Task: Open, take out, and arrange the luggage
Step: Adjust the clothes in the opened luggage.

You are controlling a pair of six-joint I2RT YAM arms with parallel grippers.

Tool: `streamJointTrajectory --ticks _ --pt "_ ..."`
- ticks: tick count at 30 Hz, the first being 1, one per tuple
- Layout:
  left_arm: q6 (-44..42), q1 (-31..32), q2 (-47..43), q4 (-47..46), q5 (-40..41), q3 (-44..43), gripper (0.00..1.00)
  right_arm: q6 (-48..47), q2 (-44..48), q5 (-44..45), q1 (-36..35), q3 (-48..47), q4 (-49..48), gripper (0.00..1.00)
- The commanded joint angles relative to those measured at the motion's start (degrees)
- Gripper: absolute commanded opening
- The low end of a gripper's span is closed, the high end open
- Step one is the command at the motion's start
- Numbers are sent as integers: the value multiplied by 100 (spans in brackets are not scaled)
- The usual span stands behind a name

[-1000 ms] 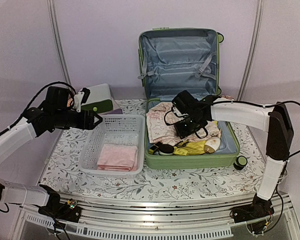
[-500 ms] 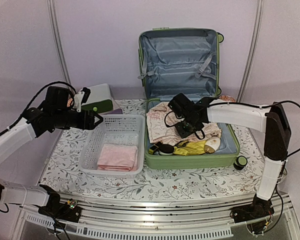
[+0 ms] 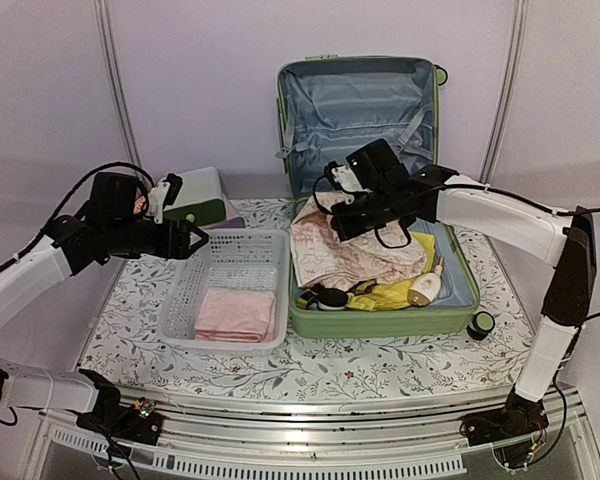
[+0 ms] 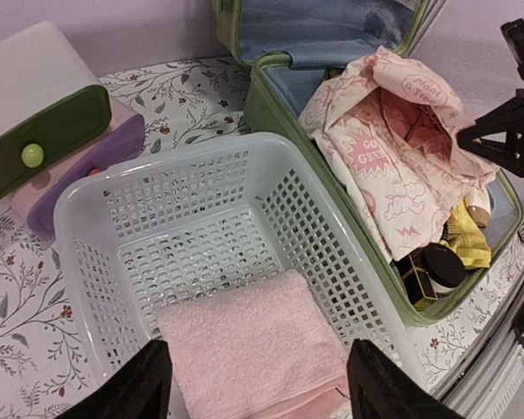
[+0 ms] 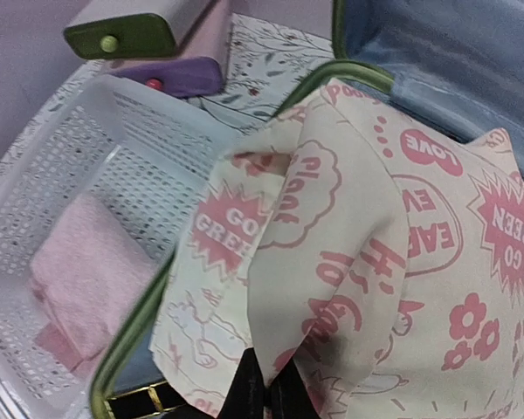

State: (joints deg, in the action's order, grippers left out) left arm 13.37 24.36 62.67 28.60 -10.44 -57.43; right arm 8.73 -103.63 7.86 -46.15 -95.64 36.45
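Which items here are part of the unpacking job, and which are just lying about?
Job: luggage, open; printed cloth, pinched by the right gripper; yellow cloth and jars in the luggage; basket holding a pink towel.
Lying about: drawer box; purple item beside it.
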Motion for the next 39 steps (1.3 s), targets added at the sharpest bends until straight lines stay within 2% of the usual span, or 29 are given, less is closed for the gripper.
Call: streamJointTrajectory --ticks 1,6,12,18,20,24,32,35,39 --pt "32 74 -76 -214 -222 66 71 256 37 -1777 -43 -176 -792 2" --pt "85 77 -9 -403 -411 144 72 468 -360 -2046 -48 -56 -971 2" --pt "138 132 191 -560 -644 110 72 640 -841 -1699 -48 126 -912 3" --pt "328 267 445 -994 -915 194 72 887 -990 -2582 -58 645 -1604 6" --pt "394 379 617 -1139 -1048 162 72 983 -1034 -2611 -59 652 -1617 11" --pt "413 673 965 -1274 -1069 10 72 984 -755 -2499 -55 728 -1614 32" --pt "394 1050 1568 -1684 -1145 -286 72 806 514 -2244 63 1189 -1516 67" --pt "237 1314 1874 -1915 -1196 -513 72 812 965 -2324 263 1407 -1470 75" --pt "198 1574 2392 -2223 -1179 -907 72 856 1587 -2453 791 1867 -1441 80"
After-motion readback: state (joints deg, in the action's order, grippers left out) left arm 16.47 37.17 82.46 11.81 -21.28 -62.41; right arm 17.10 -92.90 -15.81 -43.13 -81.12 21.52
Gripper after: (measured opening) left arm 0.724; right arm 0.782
